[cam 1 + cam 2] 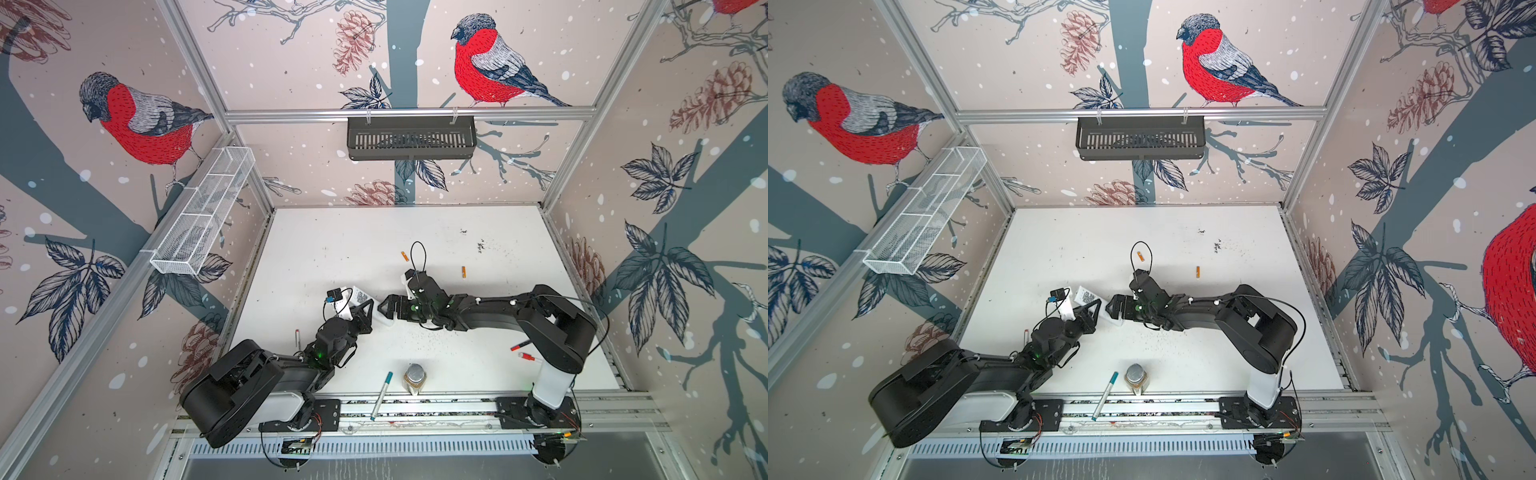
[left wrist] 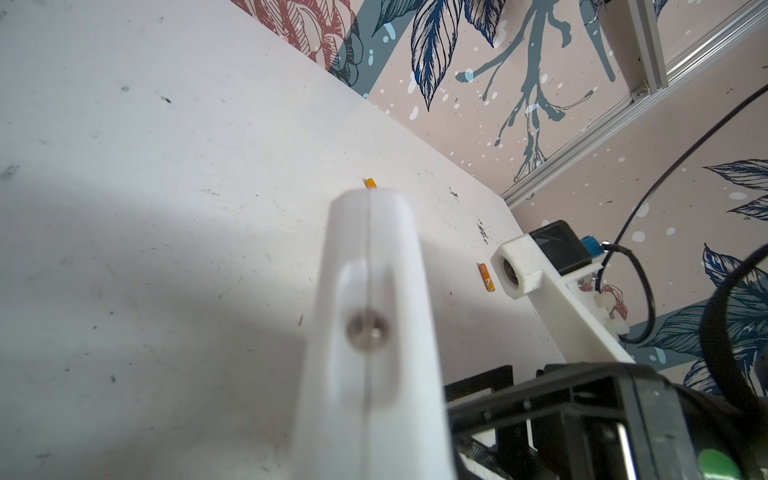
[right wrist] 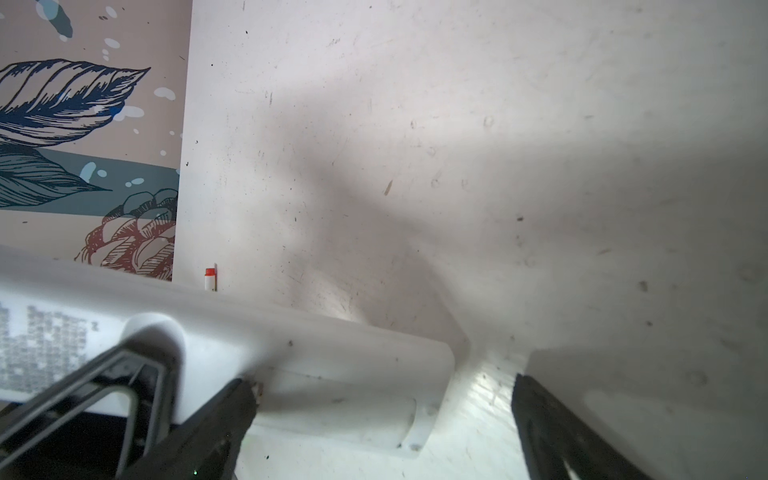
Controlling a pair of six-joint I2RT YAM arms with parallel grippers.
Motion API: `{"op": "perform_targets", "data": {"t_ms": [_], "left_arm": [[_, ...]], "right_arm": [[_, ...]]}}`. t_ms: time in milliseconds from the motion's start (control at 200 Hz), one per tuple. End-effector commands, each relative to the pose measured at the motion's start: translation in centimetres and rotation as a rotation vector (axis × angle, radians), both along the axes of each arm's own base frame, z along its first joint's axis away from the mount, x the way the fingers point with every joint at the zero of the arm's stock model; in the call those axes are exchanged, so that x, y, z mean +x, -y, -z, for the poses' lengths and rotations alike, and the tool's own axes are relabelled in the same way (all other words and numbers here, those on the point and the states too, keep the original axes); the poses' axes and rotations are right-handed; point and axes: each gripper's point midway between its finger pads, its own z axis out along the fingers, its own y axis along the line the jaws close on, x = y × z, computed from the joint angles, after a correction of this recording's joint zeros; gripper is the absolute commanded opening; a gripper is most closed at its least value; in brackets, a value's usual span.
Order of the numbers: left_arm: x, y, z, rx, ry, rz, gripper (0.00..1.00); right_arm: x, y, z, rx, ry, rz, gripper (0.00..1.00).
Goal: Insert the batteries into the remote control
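The remote control (image 1: 362, 296) is a slim white bar with a QR-code label, held off the table at mid-table in both top views (image 1: 1086, 296). My left gripper (image 1: 365, 308) is shut on its middle. In the left wrist view the remote control (image 2: 370, 291) fills the centre, seen end-on. My right gripper (image 3: 382, 384) is open, its black fingers (image 3: 224, 424) either side of the remote control's near end (image 3: 332, 374); no contact shows. Two orange batteries (image 1: 405, 256) (image 1: 464, 272) lie on the table beyond the grippers, also in the left wrist view (image 2: 370, 183) (image 2: 487, 279).
A jar with a metal lid (image 1: 414, 376) and a teal marker (image 1: 381, 395) sit near the front edge. Red-capped markers (image 1: 524, 351) lie by the right arm, another marker (image 1: 297, 336) by the left arm. A black basket (image 1: 411, 137) and a white wire basket (image 1: 203, 212) hang on the walls.
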Motion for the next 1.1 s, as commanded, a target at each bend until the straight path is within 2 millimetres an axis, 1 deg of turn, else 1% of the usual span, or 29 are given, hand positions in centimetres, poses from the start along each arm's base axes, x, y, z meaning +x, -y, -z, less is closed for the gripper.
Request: {"op": "perform_targets", "data": {"t_ms": [0,120,270,350,465,780,951,1096], "left_arm": [[-0.6,1.5,-0.8,-0.004,0.032,0.095,0.0],[-0.5,1.8,-0.7,0.018,0.036,0.106,0.0],[-0.4,2.0,-0.8,0.036,0.041,0.106,0.0],[-0.4,2.1,-0.7,0.046,0.039,0.107,0.0],[-0.4,2.0,-0.6,0.06,0.041,0.102,0.0],[-0.4,1.2,-0.4,0.108,0.039,0.055,0.0],[-0.4,0.9,-0.4,0.117,0.042,0.043,0.0],[-0.3,0.9,-0.5,0.115,0.044,0.044,0.0]], "right_arm": [[-0.7,0.4,1.4,-0.081,-0.007,-0.02,1.0],[-1.1,0.1,2.0,-0.167,0.012,-0.051,1.0],[-1.0,0.8,3.4,-0.327,0.055,-0.058,1.0],[-0.8,1.2,3.6,-0.391,0.078,-0.05,1.0],[-0.2,1.9,3.4,-0.46,0.112,-0.04,1.0],[0.9,3.2,1.9,-0.456,0.133,-0.024,1.0],[1.1,4.0,1.1,-0.433,0.14,-0.013,1.0],[1.0,4.1,0.3,-0.41,0.155,-0.014,1.0]]}}
